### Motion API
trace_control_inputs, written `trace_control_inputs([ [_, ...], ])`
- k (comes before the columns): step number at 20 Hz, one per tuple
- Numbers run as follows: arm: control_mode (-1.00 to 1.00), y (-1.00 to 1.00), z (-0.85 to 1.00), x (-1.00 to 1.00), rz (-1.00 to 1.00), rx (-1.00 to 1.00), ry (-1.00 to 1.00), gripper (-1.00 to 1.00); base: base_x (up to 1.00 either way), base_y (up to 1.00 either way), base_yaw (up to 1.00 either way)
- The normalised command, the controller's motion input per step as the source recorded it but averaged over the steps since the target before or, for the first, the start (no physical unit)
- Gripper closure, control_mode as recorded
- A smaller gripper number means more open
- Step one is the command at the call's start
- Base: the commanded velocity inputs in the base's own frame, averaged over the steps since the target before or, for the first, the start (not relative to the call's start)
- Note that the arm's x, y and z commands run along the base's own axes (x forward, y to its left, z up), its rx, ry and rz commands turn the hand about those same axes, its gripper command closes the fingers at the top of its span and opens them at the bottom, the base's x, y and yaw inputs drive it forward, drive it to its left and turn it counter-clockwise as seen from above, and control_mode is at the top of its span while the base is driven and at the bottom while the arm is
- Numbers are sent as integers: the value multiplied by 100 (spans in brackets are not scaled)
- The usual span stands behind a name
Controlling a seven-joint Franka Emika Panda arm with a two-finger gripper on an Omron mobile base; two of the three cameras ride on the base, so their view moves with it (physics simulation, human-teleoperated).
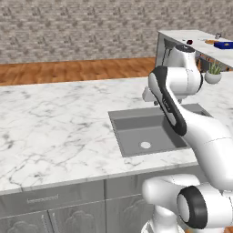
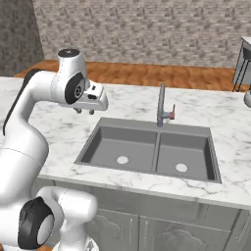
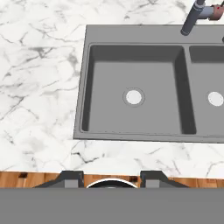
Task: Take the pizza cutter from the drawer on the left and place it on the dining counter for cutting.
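Note:
My gripper (image 2: 84, 112) hangs high up near the left basin of the grey double sink (image 2: 147, 147), pointing down. Its two fingertips (image 3: 72, 177) stand apart with nothing between them, so it is open. Below the counter edge at the lower left, the grey drawer (image 1: 43, 199) with its slim silver bar handle is shut. The pizza cutter is out of view. A second marble top (image 1: 191, 35) stands far off at the upper right; I cannot tell whether it is the dining counter.
A tap (image 2: 162, 105) with a red lever rises behind the sink. A small potted plant (image 1: 212, 75) sits on the counter at the right. Ornate grey cabinet doors (image 2: 162, 230) line the counter front. A brick wall and wood floor lie beyond.

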Motion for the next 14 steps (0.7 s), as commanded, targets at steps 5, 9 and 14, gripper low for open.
trace_control_inputs([
  [5, -100, 23, 0, -29, 3, 0, 0, -100, 0, 0, 0],
  [9, -100, 72, 0, -75, 12, -6, 0, -100, 0, 0, 0],
  [14, -100, 100, -6, -73, 25, -17, 0, -100, 0, 0, 0],
])
